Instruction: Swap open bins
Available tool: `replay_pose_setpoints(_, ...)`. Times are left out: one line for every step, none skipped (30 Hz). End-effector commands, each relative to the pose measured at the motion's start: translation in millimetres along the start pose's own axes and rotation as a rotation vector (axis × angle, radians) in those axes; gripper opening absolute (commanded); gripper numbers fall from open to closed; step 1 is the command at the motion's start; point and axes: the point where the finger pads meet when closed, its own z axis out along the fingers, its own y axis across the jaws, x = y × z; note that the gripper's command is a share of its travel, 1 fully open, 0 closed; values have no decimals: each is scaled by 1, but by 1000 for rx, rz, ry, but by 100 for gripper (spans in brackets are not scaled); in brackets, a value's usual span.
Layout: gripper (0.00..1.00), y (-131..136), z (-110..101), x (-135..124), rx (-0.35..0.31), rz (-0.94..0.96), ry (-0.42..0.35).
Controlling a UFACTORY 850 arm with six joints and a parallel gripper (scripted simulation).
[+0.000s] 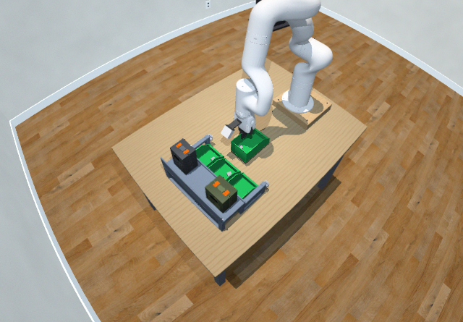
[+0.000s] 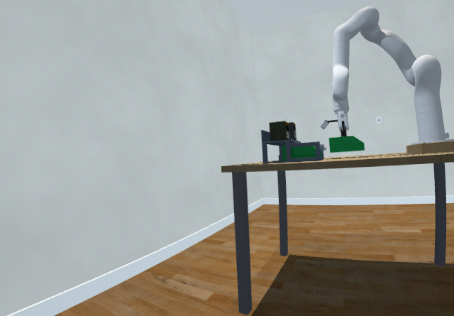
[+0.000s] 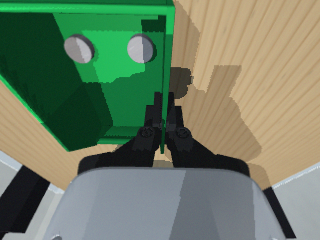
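My gripper [image 1: 243, 134] [image 2: 343, 135] [image 3: 163, 103] is shut on a side wall of a green open bin [image 1: 239, 153] [image 2: 344, 145] [image 3: 112, 107]. The bin hangs roughly level a little above the table top, its sloped open front toward the robot base. Two grey round parts [image 3: 79, 49] [image 3: 140, 49] lie in it. Three green bins stand side by side in the grey shelf [image 1: 202, 184] [image 2: 264, 153]. The left bin [image 1: 204, 155] and the middle bin [image 1: 222, 169] each show a pale part. The right bin [image 1: 243, 188], at the shelf's end, looks empty.
A black case [image 1: 184, 156] and an olive case [image 1: 221, 194] [image 2: 277, 131] stand on the shelf's upper board, behind the bins. The shelf's side rails end in small raised posts. The wooden table [image 1: 160, 132] carries the shelf and the robot's base board [image 1: 315, 116].
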Motion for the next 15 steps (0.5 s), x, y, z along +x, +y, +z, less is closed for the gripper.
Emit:
replay_pose_setpoints(0, 0, 14, 1, -1, 0, 2)
replay_pose_setpoints(0, 0, 16, 1, -1, 0, 2)
replay_pose_setpoints(0, 0, 17, 1, -1, 0, 2)
replay_pose_setpoints(0, 0, 19, 1, -1, 0, 2)
replay_pose_setpoints(0, 0, 20, 1, -1, 0, 2)
replay_pose_setpoints(0, 0, 21, 1, -1, 0, 2)
replay_pose_setpoints(0, 0, 21, 1, -1, 0, 2)
replay_pose_setpoints(0, 0, 21, 1, -1, 0, 2)
replay_pose_setpoints(0, 0, 22, 1, -1, 0, 2)
replay_pose_setpoints(0, 0, 23, 1, -1, 0, 2)
replay_pose_setpoints(0, 0, 23, 1, -1, 0, 2)
replay_pose_setpoints(0, 0, 24, 1, -1, 0, 2)
replay_pose_setpoints(0, 0, 24, 1, -1, 0, 2)
replay_pose_setpoints(0, 0, 24, 1, -1, 0, 2)
replay_pose_setpoints(0, 0, 24, 1, -1, 0, 2)
